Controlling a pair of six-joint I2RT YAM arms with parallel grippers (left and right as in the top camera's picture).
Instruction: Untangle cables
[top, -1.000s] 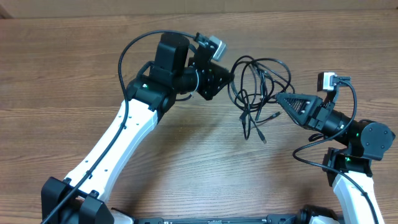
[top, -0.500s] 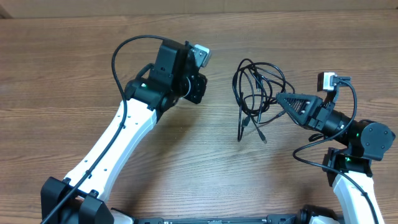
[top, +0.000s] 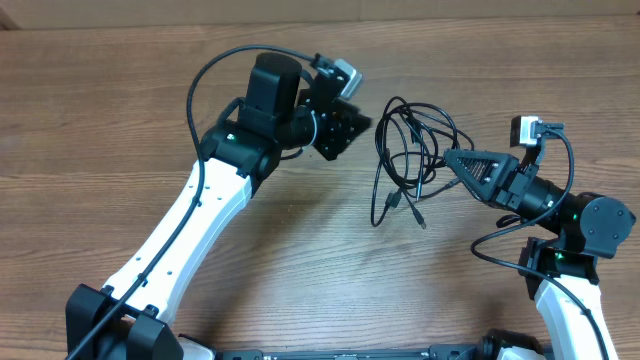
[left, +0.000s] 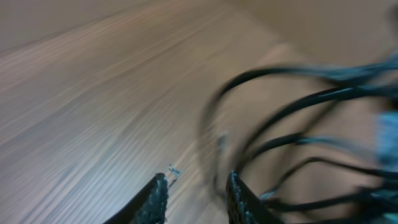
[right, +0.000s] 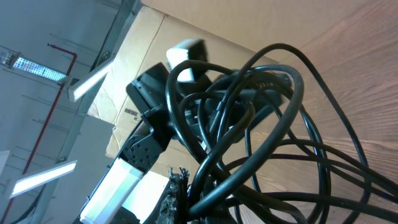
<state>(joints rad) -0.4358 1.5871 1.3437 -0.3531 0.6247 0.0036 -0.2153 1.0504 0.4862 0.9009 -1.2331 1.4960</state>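
Note:
The cables (top: 405, 160) are a loose bunch of thin black cords hanging above the wooden table, with plug ends trailing down to it (top: 385, 208). My right gripper (top: 450, 158) is shut on the bunch's right side and holds it up; in the right wrist view the loops (right: 289, 121) fan out from the closed fingers (right: 183, 193). My left gripper (top: 352, 125) is just left of the bunch, open and empty. In the left wrist view its fingers (left: 196, 186) stand apart with the blurred cables (left: 292, 149) to their right.
The wooden table (top: 300, 230) fills the view. A cardboard wall (top: 400, 8) runs along the far edge. The white left arm (top: 190, 220) crosses the table's left half; the right arm's base (top: 575, 250) sits at the right edge.
My left gripper swung left away from the cables, then came back right beside them. The hanging plug ends drifted left. The right gripper held still.

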